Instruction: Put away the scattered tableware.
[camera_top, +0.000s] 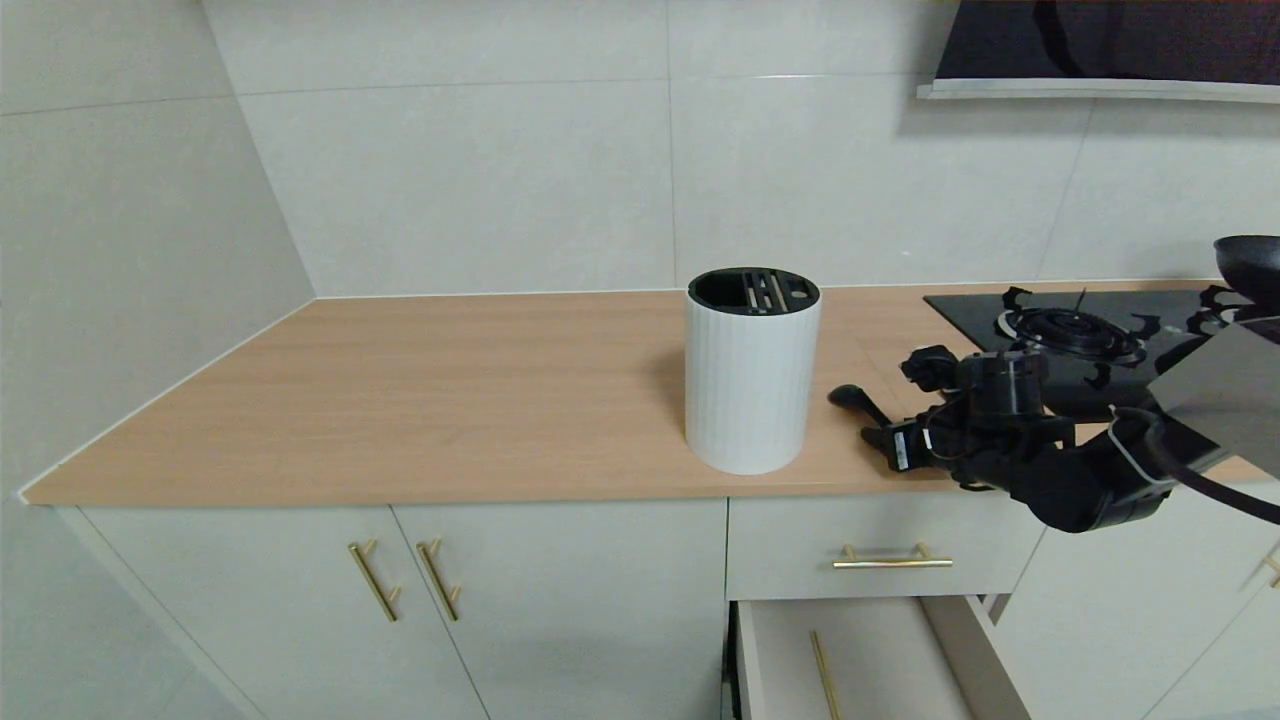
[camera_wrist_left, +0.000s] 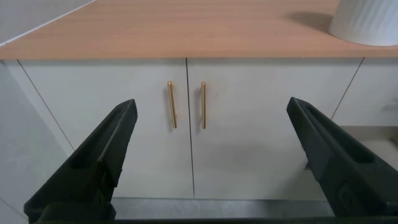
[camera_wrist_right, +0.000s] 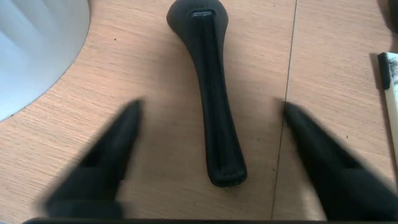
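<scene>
A black utensil handle (camera_wrist_right: 208, 62) lies flat on the wooden counter (camera_top: 450, 390), just right of a white ribbed holder (camera_top: 750, 385) whose black top has slots. My right gripper (camera_wrist_right: 211, 109) hovers open right over the handle, one finger on each side, not touching it. In the head view that gripper (camera_top: 898, 408) sits beside the holder with the handle's end (camera_top: 852, 397) sticking out toward it. My left gripper (camera_wrist_left: 211, 106) is open and empty, low in front of the cabinet doors (camera_wrist_left: 186, 130), below the counter's edge.
A gas hob (camera_top: 1080, 335) with a dark pan (camera_top: 1250, 262) takes up the counter's right end. A drawer (camera_top: 860, 655) stands open below the counter. Another thin utensil (camera_wrist_right: 389, 93) lies beside the handle. The holder's base (camera_wrist_right: 34, 50) is close to my right gripper.
</scene>
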